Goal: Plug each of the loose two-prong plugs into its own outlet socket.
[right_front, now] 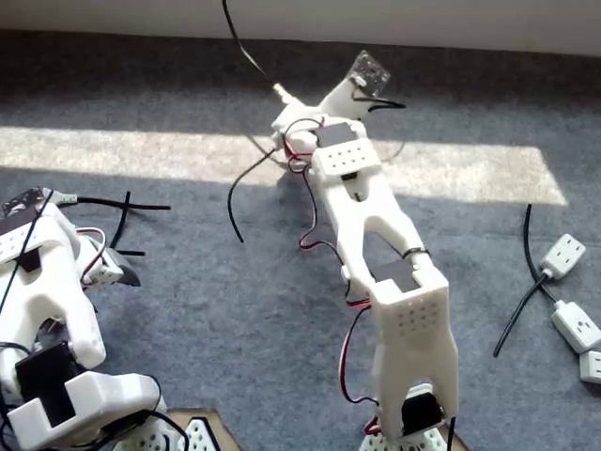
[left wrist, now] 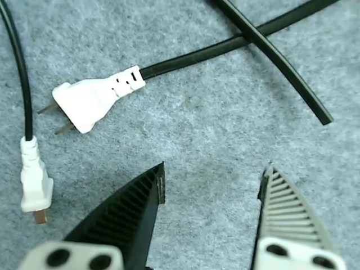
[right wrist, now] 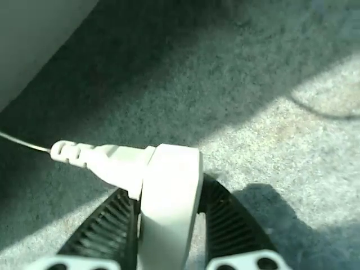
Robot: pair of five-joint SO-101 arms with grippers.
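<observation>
My right pincer [right wrist: 166, 194] is clamped on a white block-shaped outlet socket with a white moulded two-prong plug [right wrist: 112, 160] pushed into it. The plug's ribbed cord end juts out past the fingers, and its prongs are hidden from me. From the high view, that arm is stretched toward the far side of the grey carpet-covered worktop [right_front: 235, 310], well apart from the white block-shaped outlet sockets [right_front: 563, 254] lying by the right edge. The plug is already in a socket, so I judge it need not go over to them.

My left pincer [left wrist: 215, 169] stands apart and empty, low over the carpet. Near it is a second flat white plug with two bare metal prongs [left wrist: 90, 101], lying on its side on a black cord. The wide opening is not lined up with that body. A smaller white plug [left wrist: 35, 183] on its own black cord lies near it, and another black cord crosses the second plug's cord farther off.

I can make out no lettering or marks on any plug or socket.
</observation>
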